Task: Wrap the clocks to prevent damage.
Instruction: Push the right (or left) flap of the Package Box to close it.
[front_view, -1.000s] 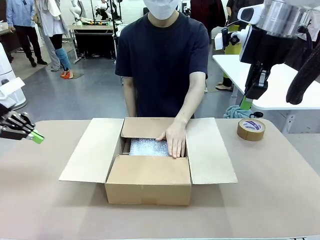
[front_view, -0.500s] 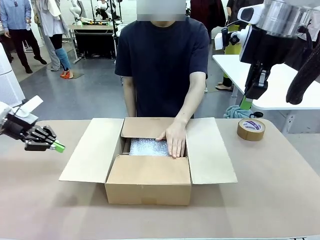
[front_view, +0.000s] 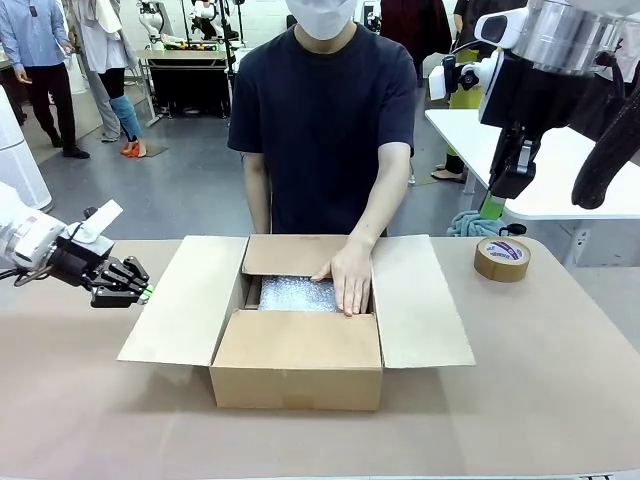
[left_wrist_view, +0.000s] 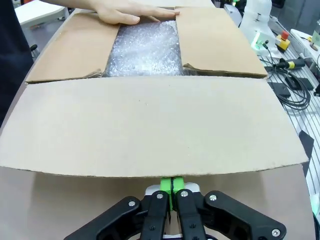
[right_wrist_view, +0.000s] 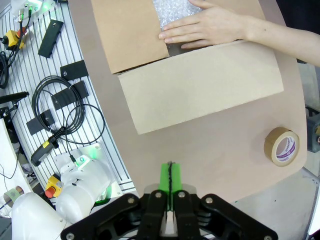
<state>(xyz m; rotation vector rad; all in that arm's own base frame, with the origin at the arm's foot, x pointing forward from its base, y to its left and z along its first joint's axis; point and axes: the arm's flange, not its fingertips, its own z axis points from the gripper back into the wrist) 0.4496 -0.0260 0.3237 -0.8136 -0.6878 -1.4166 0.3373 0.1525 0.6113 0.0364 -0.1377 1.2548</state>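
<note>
On the table (front_view: 560, 380) you have the cardboard box (front_view: 296, 372) standing open, the left and right flaps folded out. Its left flap (front_view: 185, 300) is what your coming move turns on. It lies straight ahead of the left gripper (front_view: 143, 294), and its long outer edge runs crosswise to the line of the fingers.

Inside the box sits a bubble-wrap bundle (front_view: 295, 294). The clocks themselves are hidden, so you can only judge that they are in it. The person's hand (front_view: 352, 280) rests flat on the bundle's right side.

Your left arm is by far the nearer one. It comes in low and slanting down, pointing at the box. In the left wrist view the left gripper (left_wrist_view: 172, 184) has its green pads pressed together on nothing, tips right at the flap's edge; you cannot tell whether they touch.

The right gripper (front_view: 490, 208) hangs high, well apart from the box, above the tape roll (front_view: 502, 258). Its pads are likewise together and empty in the right wrist view (right_wrist_view: 169, 175).
</note>
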